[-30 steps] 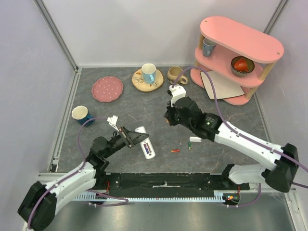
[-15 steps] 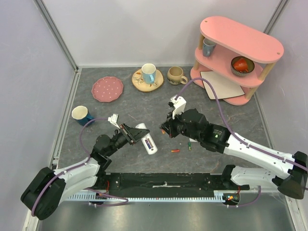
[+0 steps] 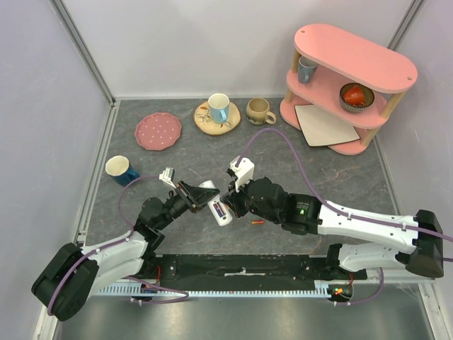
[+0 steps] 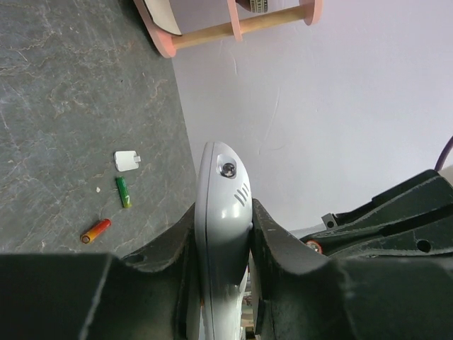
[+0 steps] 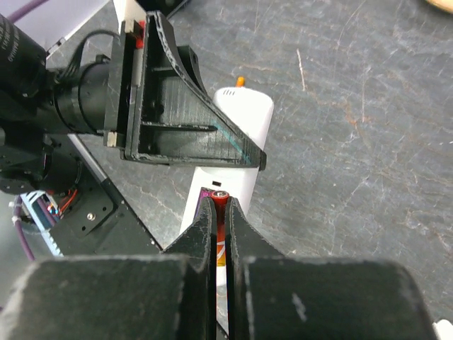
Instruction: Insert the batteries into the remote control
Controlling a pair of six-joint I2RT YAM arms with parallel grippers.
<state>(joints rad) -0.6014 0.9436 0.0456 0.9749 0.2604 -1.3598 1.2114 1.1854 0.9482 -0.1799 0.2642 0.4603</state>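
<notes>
My left gripper is shut on the white remote control, which it holds off the table with its open back facing up. In the left wrist view the remote control stands edge-on between the jaws of the left gripper. My right gripper is shut on a red-orange battery, whose tip sits right over the remote control. A purple battery lies in the compartment. On the table lie a red-orange battery and a green battery.
The small white battery cover lies beside the green battery. At the back stand a pink shelf with a beige board, a pink plate, a mug on a wooden coaster and a beige mug. A blue cup stands at the left.
My right gripper has swung left and nearer with the red-orange battery, up to the remote. The left gripper has shifted the remote slightly farther back and kept its hold.
</notes>
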